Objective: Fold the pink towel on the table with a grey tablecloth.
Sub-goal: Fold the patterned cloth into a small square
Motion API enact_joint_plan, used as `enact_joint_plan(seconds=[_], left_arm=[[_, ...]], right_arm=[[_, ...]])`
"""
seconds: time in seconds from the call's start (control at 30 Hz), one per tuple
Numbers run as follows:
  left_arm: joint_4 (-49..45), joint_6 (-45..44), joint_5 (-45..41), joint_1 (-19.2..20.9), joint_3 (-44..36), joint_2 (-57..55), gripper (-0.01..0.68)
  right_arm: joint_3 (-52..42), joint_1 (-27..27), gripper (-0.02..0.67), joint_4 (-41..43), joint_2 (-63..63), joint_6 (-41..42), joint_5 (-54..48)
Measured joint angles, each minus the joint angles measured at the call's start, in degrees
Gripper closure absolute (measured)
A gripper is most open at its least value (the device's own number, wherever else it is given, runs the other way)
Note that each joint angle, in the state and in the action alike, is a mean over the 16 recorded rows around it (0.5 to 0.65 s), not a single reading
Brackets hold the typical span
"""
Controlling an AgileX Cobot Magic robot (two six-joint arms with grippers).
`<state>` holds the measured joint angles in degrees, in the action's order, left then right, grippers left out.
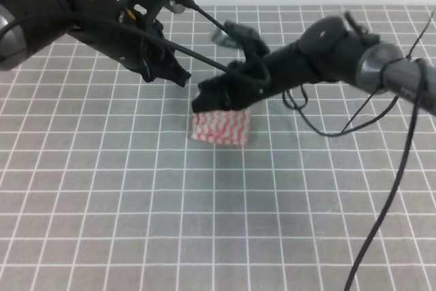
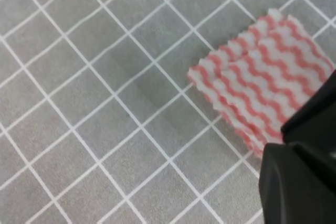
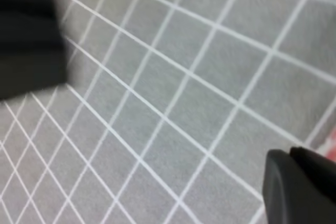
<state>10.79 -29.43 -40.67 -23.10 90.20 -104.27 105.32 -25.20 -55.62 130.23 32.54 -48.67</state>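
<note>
Grey tablecloth (image 1: 102, 189) bears pink towel (image 1: 221, 127) under right hand (image 1: 204, 100).

Folded pink towel (image 1: 221, 127) lies flat on the grey tablecloth (image 1: 136, 189).

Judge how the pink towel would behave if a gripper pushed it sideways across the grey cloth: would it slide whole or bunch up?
The pink towel looks thin and floppy, lying in stepped folded layers, so a sideways push would probably bunch or unfold it. It seems light, and the grey tablecloth beneath could drag on it.
</note>
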Motion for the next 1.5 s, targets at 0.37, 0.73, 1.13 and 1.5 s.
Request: enact_joint_plan(seconds=[0.37,0.73,1.13,1.5], left_arm=[[-0.2,-0.5,-0.4,0.0,0.0,1.3,0.671],[-0.1,1.3,-1.4,0.0,-1.6,13.0,0.671],[0.2,8.8,4.5,0.0,-24.4,50.2,0.672],[-6.0,21.3,6.6,0.0,-50.0,88.2,0.672]], right_arm=[[-0.1,-0.3,0.665,10.5,0.6,-7.4,2.1],[-0.4,-0.5,0.666,11.7,-9.4,-5.8,4.0],[-14.7,-2.1,0.666,7.8,-37.6,1.4,18.3],[-43.9,-12.5,0.666,5.2,-62.7,5.4,45.6]])
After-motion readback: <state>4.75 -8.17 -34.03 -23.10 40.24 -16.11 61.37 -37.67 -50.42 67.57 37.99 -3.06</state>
